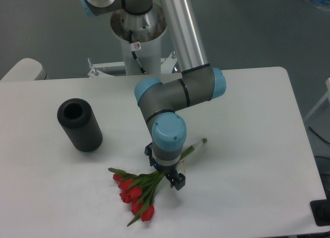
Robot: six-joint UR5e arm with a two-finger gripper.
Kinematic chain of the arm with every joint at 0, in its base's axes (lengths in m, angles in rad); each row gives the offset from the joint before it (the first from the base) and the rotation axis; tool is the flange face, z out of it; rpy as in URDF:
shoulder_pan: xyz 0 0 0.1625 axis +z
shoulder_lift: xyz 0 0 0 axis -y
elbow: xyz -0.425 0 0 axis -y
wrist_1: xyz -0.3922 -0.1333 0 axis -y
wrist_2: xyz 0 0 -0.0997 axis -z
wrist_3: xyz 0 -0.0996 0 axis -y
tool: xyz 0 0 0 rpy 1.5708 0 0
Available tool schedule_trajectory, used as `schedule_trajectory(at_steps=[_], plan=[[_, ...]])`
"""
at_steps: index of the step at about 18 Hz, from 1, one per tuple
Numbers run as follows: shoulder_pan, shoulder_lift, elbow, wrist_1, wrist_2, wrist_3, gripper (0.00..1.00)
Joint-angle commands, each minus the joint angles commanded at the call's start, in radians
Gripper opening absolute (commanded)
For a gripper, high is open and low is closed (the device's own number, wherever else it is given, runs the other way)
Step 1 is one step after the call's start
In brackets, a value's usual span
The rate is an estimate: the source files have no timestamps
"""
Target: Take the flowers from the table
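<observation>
- The flowers [136,190] lie flat on the table [247,145], nearer its front edge than its back edge and a little left of the middle.
- Their red buds point toward the front-left corner; the green stems run up and to the right, ending in a pale band and stem tip right of the arm's wrist.
- The gripper [171,179] points down over the stems, just right of the buds, where the stems gather.
- Its dark fingers sit at the stems, close to the table surface; the wrist hides most of them, so I cannot tell whether the claw is spread or pinching the stems.
- The arm [175,91] bends down from its base at the back edge, its blue-capped wrist directly above the bunch.
- A black cylinder [79,124] stands on the left part of the table, well apart from the flowers, its open end facing up.
</observation>
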Motion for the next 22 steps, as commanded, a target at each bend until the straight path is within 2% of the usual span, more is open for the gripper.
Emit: schedule_trajectory(at_steps=[1, 2, 3, 6, 10, 17, 22], plan=[[0.0, -0.002, 0.0, 0.0, -0.002, 0.0, 0.97], [0.0, -0.003, 0.0, 0.0, -0.002, -0.003, 0.84], [0.0, -0.005, -0.002, -0.002, 0.0, -0.009, 0.66], [-0.003, -0.005, -0.006, -0.002, -0.008, -0.025, 0.26], [-0.003, 0.012, -0.005, -0.003, -0.008, -0.055, 0.01], [0.003, 0.07, 0.012, -0.011, -0.005, -0.092, 0.0], [0.024, 0.109, 0.038, -0.044, -0.005, -0.091, 0.0]])
